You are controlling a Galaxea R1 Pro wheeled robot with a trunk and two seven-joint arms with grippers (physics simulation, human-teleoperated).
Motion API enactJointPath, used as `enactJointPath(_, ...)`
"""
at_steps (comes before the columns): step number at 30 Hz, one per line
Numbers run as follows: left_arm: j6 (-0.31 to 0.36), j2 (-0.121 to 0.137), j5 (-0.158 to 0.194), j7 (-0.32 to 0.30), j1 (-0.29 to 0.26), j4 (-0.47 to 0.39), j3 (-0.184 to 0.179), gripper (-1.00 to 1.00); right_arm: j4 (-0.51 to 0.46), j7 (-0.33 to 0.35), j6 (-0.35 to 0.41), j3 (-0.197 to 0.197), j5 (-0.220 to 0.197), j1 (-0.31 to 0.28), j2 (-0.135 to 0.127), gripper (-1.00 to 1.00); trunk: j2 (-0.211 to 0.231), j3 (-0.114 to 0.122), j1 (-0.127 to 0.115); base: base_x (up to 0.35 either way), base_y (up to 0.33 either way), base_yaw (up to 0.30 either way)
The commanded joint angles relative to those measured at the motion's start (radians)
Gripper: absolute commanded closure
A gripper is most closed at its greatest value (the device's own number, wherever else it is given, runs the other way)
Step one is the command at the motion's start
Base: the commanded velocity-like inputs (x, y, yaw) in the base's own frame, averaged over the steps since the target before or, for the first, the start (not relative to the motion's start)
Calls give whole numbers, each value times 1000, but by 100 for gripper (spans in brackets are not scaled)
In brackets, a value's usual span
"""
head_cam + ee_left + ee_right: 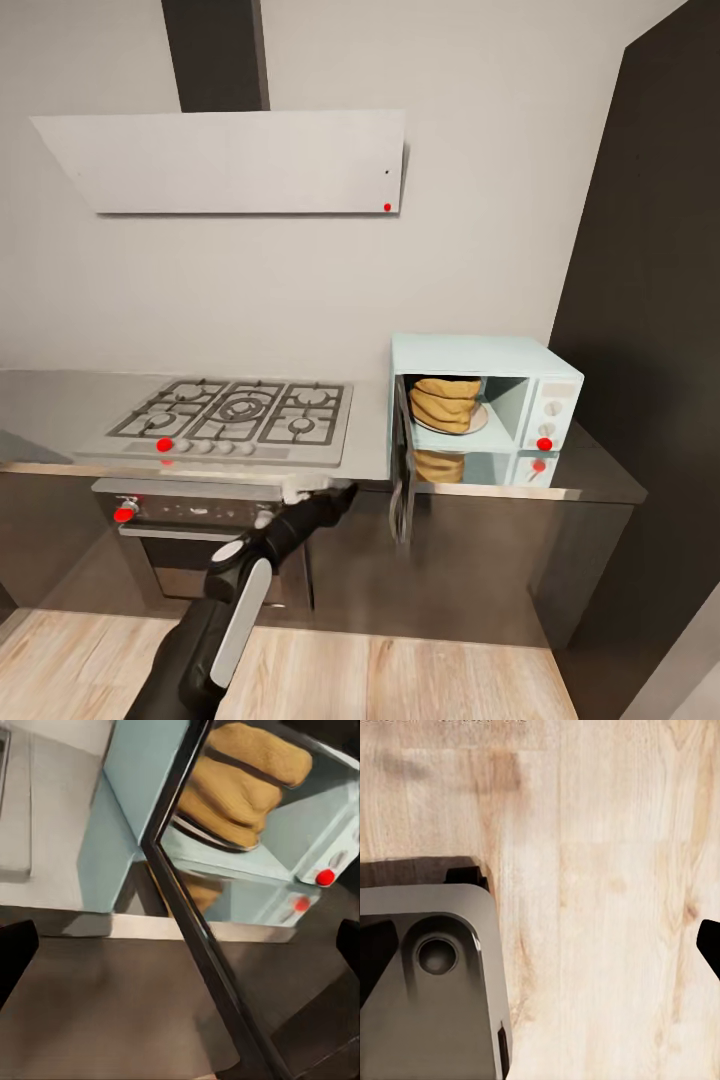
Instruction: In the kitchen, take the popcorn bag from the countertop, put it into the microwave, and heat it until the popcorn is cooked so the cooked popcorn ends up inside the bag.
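Note:
The mint-blue microwave (480,356) stands on the steel countertop (60,400) with its dark glass door (402,480) swung open toward me. Inside it, on a plate, sits the tan popcorn bag (447,403); no kernels can be seen. My left gripper (343,491) hovers at the countertop's front edge, just left of the door, and is open and empty. In the left wrist view the left gripper (180,952) has its fingers spread wide, the door's edge (187,915) crosses between them, and the popcorn bag (240,787) lies beyond. My right gripper (540,952) is open over the wood floor.
A gas hob (240,410) lies left of the microwave, with the black built-in oven (190,525) beneath it and a white slanted hood (230,160) above. A tall dark cabinet (650,300) walls the right side. My grey base (427,990) shows beneath the right gripper.

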Motion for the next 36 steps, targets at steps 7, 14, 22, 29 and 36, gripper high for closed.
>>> enactJointPath(7, 6, 10, -13, -51, -1, -19, -7, -100, 3, 2, -14, -12, 10, 13, 15, -100, -1, -1, 0, 7, 0, 0)
enactJointPath(14, 4, 13, -14, -17, -2, -32, -9, -100, 3, 4, -22, -9, 15, 20, 34, -100, -1, -1, 0, 124, 0, 0)
enactJointPath(22, 3, 13, -13, -2, -1, -32, -9, -100, 3, 2, -24, -9, 14, 20, 35, -100, -1, -1, 0, 206, 0, 0)
enactJointPath(29, 4, 14, -17, -12, -1, -32, -18, -100, 3, 2, -23, -9, 12, 20, 36, -100, -1, -1, 0, 15, 0, -172)
enactJointPath(36, 0, 14, -93, -43, -1, -32, -71, -100, 3, 2, -22, -9, 12, 20, 36, -100, -1, -1, 0, 0, 0, -282)
